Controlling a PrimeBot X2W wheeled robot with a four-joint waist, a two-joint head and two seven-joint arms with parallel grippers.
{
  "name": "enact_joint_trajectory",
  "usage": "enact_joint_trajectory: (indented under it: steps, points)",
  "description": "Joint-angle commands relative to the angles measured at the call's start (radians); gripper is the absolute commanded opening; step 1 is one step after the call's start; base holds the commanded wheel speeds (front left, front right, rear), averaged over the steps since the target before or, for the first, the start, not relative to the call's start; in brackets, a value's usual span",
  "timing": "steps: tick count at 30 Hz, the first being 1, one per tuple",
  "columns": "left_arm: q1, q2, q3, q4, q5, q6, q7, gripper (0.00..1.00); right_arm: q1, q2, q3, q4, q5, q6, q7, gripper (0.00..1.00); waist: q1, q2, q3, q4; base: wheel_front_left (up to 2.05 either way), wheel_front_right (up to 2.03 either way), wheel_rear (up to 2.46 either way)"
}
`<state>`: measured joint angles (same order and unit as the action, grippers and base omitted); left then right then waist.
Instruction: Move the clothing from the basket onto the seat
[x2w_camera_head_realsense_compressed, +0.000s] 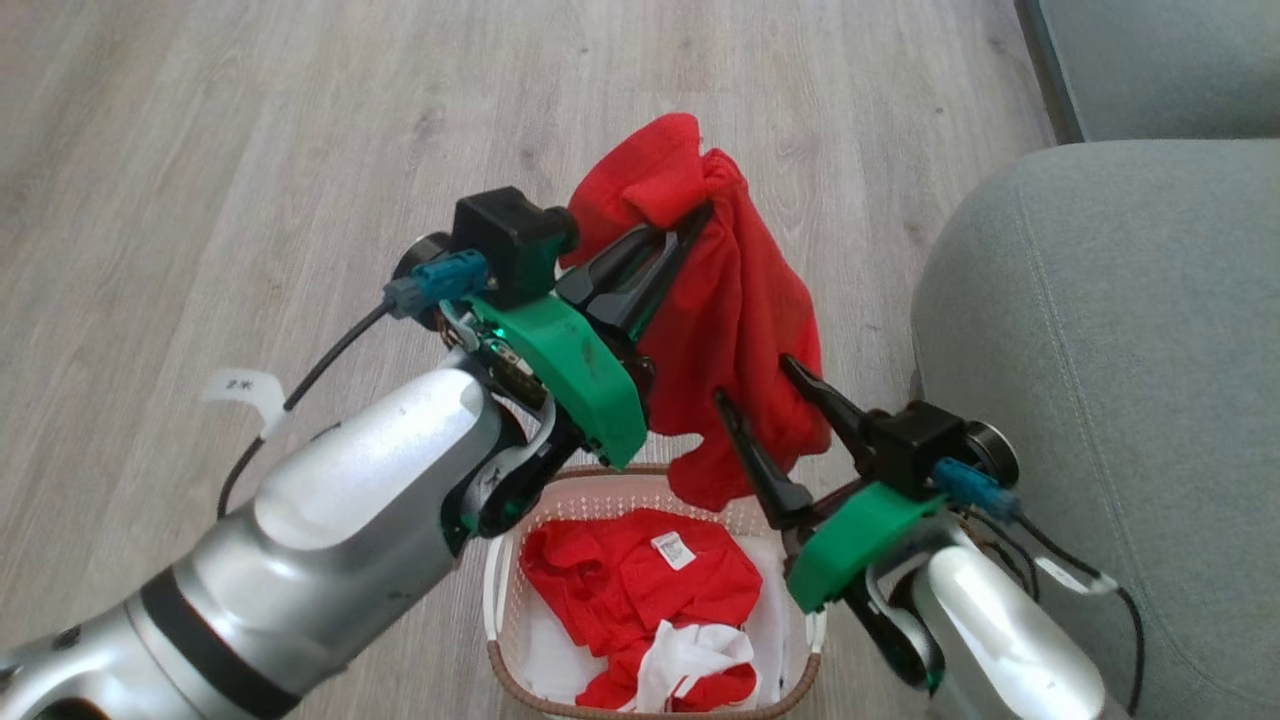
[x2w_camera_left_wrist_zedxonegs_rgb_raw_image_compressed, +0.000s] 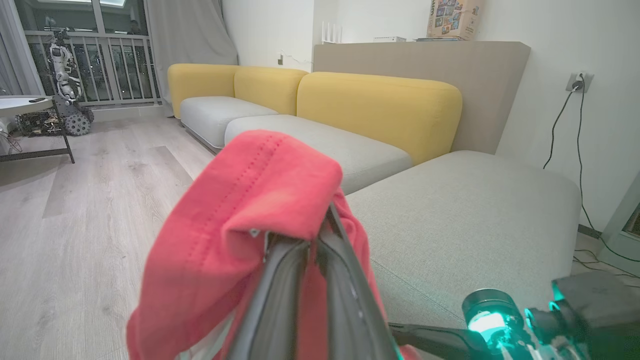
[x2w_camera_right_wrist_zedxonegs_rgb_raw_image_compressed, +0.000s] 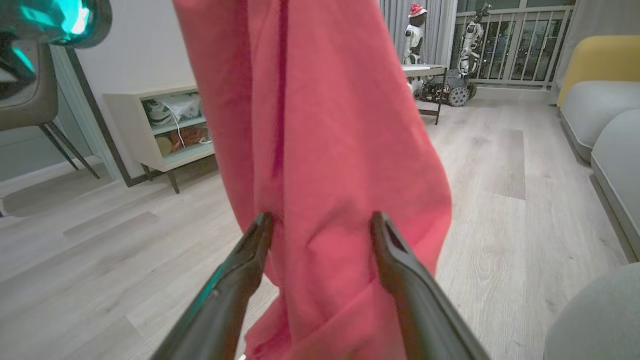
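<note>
Left end effector (x2w_camera_head_realsense_compressed: 692, 224) was raised above the basket (x2w_camera_head_realsense_compressed: 508, 610), fingers pressed together and clamped on a red garment (x2w_camera_head_realsense_compressed: 735, 320). The cloth was bunched over the fingertips and hung down in a long fold, its lower edge just above the basket's far rim in the head view. In the left wrist view the same left end effector (x2w_camera_left_wrist_zedxonegs_rgb_raw_image_compressed: 325, 216) had the red garment (x2w_camera_left_wrist_zedxonegs_rgb_raw_image_compressed: 250, 200) draped over its closed tips.

Right end effector (x2w_camera_head_realsense_compressed: 752, 378) sat lower and to the robot's right, fingers spread wide apart and pointing up at the lower part of the hanging cloth. In the right wrist view the right end effector (x2w_camera_right_wrist_zedxonegs_rgb_raw_image_compressed: 321, 219) had the red garment (x2w_camera_right_wrist_zedxonegs_rgb_raw_image_compressed: 325, 125) hanging right at its open tips. Could not tell whether the fingers touched the fabric; no grip there.

The basket stood on the wood floor (x2w_camera_head_realsense_compressed: 200, 150) just beside the seat (x2w_camera_head_realsense_compressed: 1100, 350). More clothing (x2w_camera_head_realsense_compressed: 630, 585) lay inside it: crumpled red mesh with a small white label (x2w_camera_head_realsense_compressed: 672, 549) facing up, and a white piece (x2w_camera_head_realsense_compressed: 695, 650) at the near end.

The seat (x2w_camera_left_wrist_zedxonegs_rgb_raw_image_compressed: 475, 210) had nothing on it where visible in the left wrist view, with yellow backrests (x2w_camera_left_wrist_zedxonegs_rgb_raw_image_compressed: 380, 110) behind the neighbouring cushions. The seat corner (x2w_camera_right_wrist_zedxonegs_rgb_raw_image_compressed: 595, 320) showed at the right wrist view's lower right.
</note>
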<state>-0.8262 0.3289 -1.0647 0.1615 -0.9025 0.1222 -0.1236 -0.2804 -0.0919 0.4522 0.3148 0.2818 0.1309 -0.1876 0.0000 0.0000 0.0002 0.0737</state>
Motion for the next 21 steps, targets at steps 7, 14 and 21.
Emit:
enact_joint_trajectory:
  steps: [7,14,21]
  points:
    - [-0.035,0.002,0.036,-0.031,-0.008,-0.010,-0.003,0.00,-0.162,0.035,0.057,0.139,0.033,0.000,-0.031,1.00,0.0000,0.0000,0.010,0.014,0.00,0.00,0.00]
    - [-0.033,0.000,0.032,-0.030,-0.011,-0.011,-0.004,0.00,-0.218,0.039,0.081,0.211,0.069,0.000,-0.061,0.00,0.0000,0.0000,0.011,0.017,0.00,0.00,0.00]
    - [-0.027,0.007,0.033,-0.030,-0.014,-0.005,-0.005,0.00,-0.230,0.041,0.076,0.237,0.090,0.000,-0.072,0.00,0.0000,0.0000,0.010,0.013,0.00,0.00,0.00]
